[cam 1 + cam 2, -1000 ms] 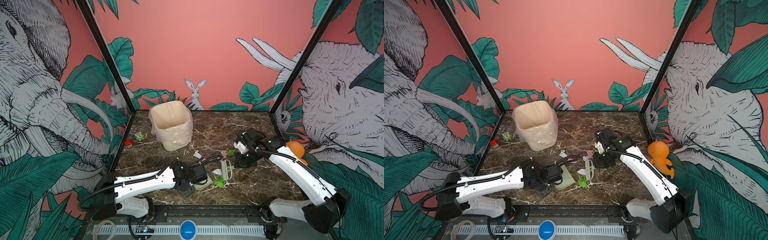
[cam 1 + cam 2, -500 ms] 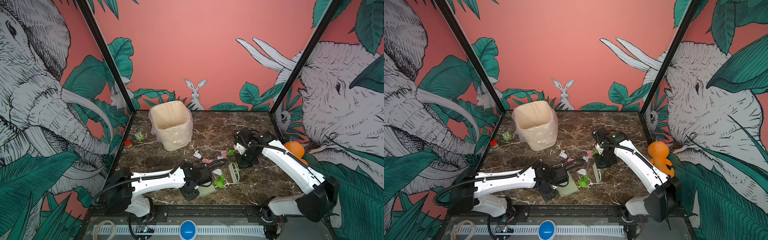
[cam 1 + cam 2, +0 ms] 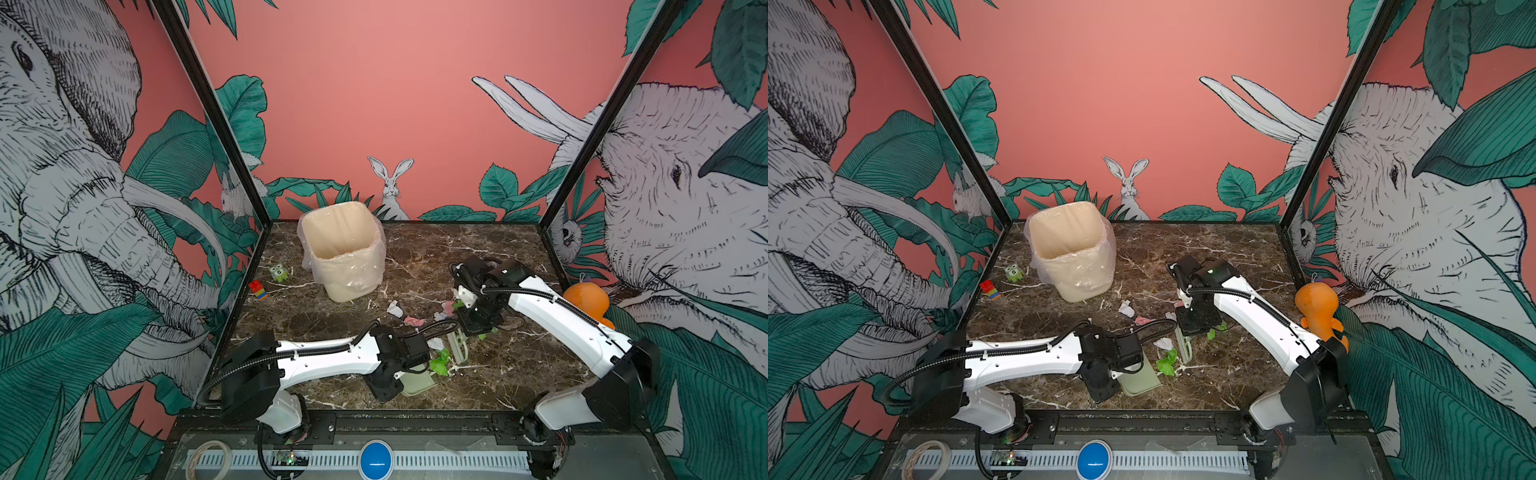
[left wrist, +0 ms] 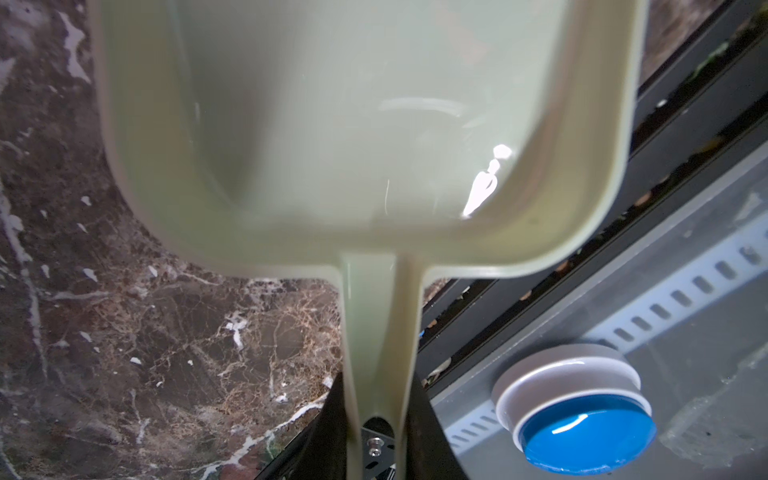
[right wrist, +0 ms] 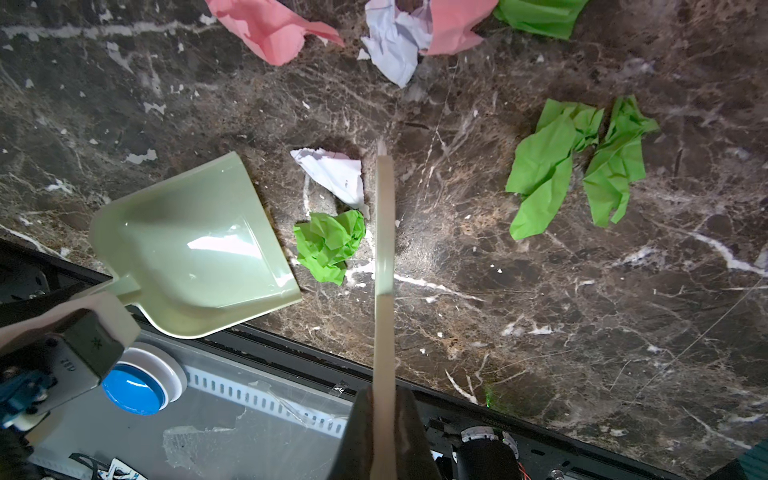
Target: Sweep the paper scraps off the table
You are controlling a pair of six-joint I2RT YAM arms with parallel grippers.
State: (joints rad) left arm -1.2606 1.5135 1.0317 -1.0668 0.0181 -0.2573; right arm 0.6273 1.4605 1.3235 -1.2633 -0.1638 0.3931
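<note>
The table [image 3: 498,257] was a broad dark brown marble-patterned top with white veins and a black frame edge. A lined cream bin [image 3: 340,253] stood toward its back left. The paper scraps [image 5: 328,243] lay in a loose scatter around the middle and front of the table. They were small crumpled bits in bright green, pink and white. In the right wrist view one green wad and one white scrap [image 5: 332,174] sat between the open lip of the dustpan [image 5: 195,245] and the thin blade of a pale green sweeping tool [image 5: 384,228]. Two flatter green pieces [image 5: 548,166] lay on the far side of that blade. Pink and white bits lay farther back (partly cut off by the frame edge).

The left gripper [image 4: 377,419] was closed tight on the dustpan's narrow handle. The pan was empty and rested near the table's front edge. The right gripper [image 5: 384,411] was clamped on the sweeping tool, whose blade ran out over the marble just beside the green wad.

In both top views the left arm lay low, stretched from its front-left base toward the middle. The right arm rose from its front-right base and reached inward, its wrist bent down over the scraps.
</note>
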